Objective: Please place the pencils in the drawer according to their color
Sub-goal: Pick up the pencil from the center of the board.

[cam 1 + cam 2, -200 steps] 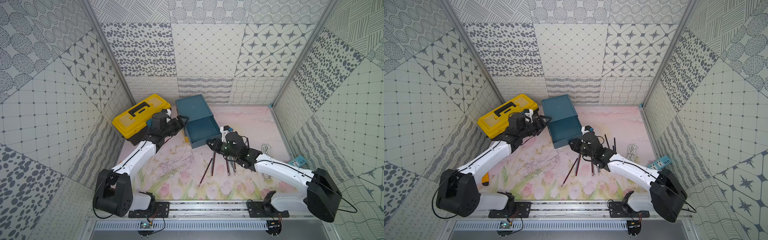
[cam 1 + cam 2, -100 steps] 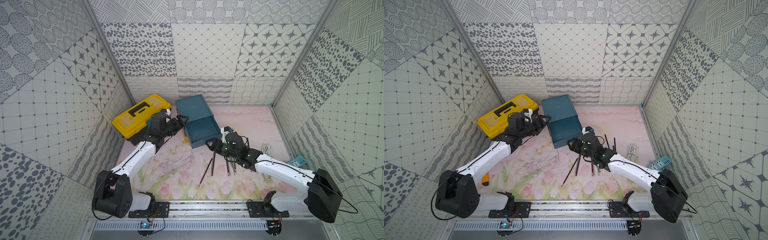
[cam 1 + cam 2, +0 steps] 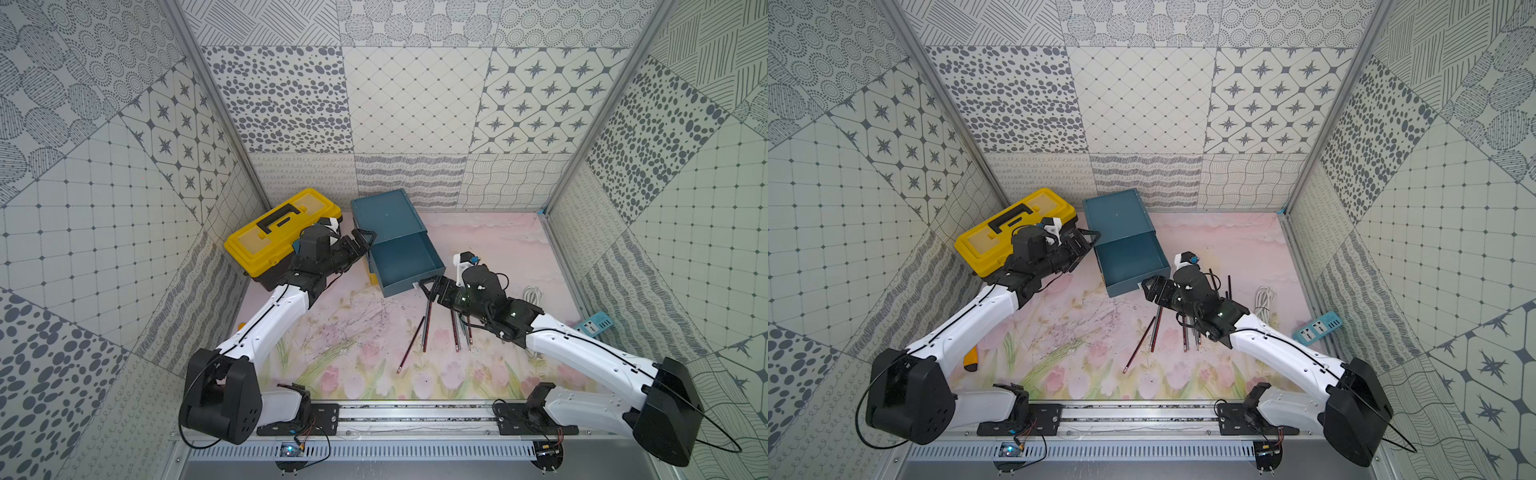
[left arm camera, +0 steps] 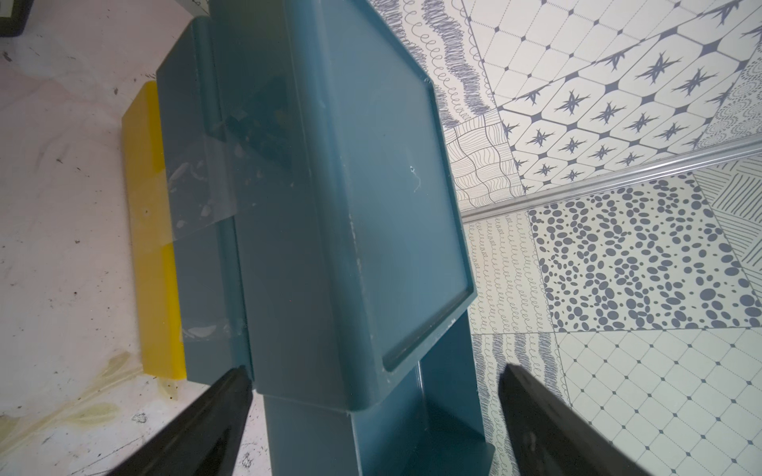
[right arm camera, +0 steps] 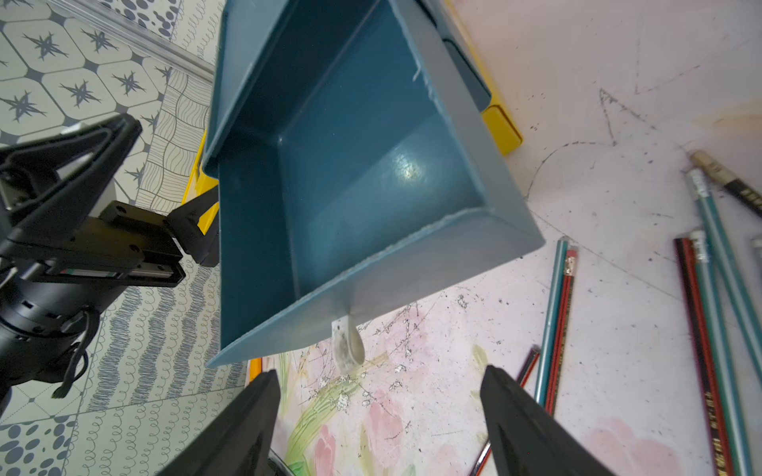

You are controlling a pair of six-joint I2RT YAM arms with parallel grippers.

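The teal drawer cabinet (image 3: 384, 214) (image 3: 1115, 216) stands at the back of the mat. Its top drawer (image 3: 401, 262) (image 5: 412, 272) is pulled out and empty. My left gripper (image 3: 365, 237) (image 4: 375, 369) is open, its jaws either side of the cabinet's (image 4: 371, 206) front left corner. My right gripper (image 3: 428, 286) (image 5: 379, 371) is open just in front of the drawer's white tab (image 5: 348, 346), with nothing between its jaws. Several pencils (image 3: 426, 328) (image 3: 1154, 328) (image 5: 556, 321), red-striped, teal-grey and black, lie on the mat under and beside the right arm.
A yellow-lidded black toolbox (image 3: 282, 232) sits left of the cabinet, behind my left wrist. The lowest yellow drawer (image 4: 152, 247) pokes out at the cabinet's base. A coiled white cable (image 3: 534, 295) and a blue power strip (image 3: 594, 324) lie by the right wall.
My right gripper's jaws have spread wide, and the white tab now hangs free in front of them. The left jaws have opened a little more. The arms have barely moved.
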